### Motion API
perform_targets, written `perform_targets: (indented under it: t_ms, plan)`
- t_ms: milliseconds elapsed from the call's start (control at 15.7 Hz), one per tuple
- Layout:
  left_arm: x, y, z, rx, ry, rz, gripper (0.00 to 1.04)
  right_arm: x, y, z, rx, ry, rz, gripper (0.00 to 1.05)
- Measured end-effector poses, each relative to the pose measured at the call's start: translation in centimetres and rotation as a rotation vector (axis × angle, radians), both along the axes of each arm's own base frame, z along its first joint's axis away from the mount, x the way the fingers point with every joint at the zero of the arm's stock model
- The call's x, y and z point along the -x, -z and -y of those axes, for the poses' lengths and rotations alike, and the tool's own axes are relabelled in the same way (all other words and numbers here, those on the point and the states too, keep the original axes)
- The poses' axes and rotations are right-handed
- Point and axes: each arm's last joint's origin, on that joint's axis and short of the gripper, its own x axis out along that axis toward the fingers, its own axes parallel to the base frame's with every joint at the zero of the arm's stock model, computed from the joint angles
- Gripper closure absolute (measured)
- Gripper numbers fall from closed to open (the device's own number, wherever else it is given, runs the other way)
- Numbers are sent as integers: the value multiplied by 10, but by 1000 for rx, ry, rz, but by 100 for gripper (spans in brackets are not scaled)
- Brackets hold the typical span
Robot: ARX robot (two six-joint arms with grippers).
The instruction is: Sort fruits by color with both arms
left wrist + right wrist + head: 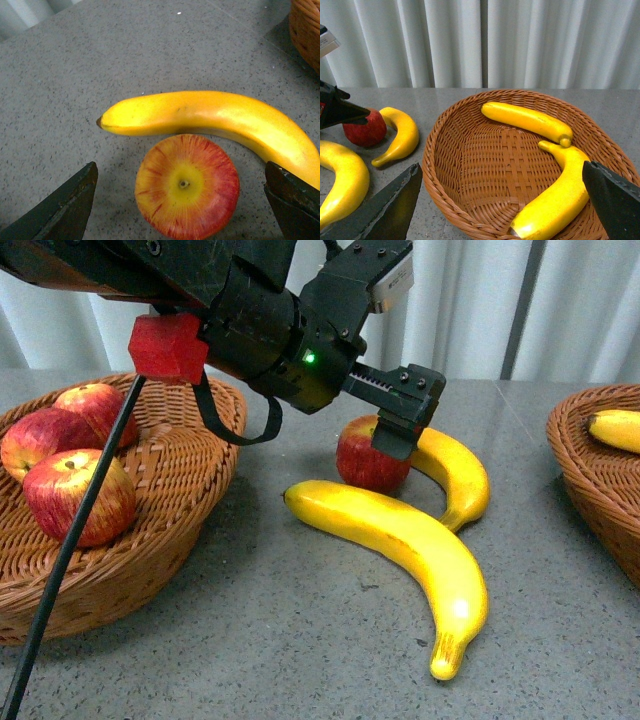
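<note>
A red apple (365,462) streaked with yellow stands on the grey table beside two loose bananas, a long one (410,540) and a shorter one (455,475). My left gripper (400,425) hangs open just above that apple. In the left wrist view the apple (187,187) sits between the spread fingers (65,210), apart from both, with a banana (210,117) touching its far side. My right gripper (501,170) is open and empty over a wicker basket (445,200) holding two bananas (527,120) (560,195). The right gripper is out of the front view.
At the left, a wicker basket (170,470) holds three red apples (75,495). The right basket (590,480) reaches the frame edge with a banana (618,428) showing inside. A black cable (70,540) crosses in front of the left basket. Pale curtains hang behind the table.
</note>
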Motion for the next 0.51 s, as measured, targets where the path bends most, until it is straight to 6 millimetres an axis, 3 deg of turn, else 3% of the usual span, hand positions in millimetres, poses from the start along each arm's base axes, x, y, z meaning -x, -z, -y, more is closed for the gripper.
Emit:
perform_targets:
  t_ms: [127,255,318,510]
  plan:
    - [-7,0,3,-3,27,10,7,0,0,0,0,0,0,7]
    - [-17,32,6,-33,55,-61,7,0,0,0,0,0,0,7]
    - [-17,33,5,-35,57,-65,7,0,0,0,0,0,0,7]
    - [-20,32,3,-30,52,-59,29,0,0,0,0,0,0,7]
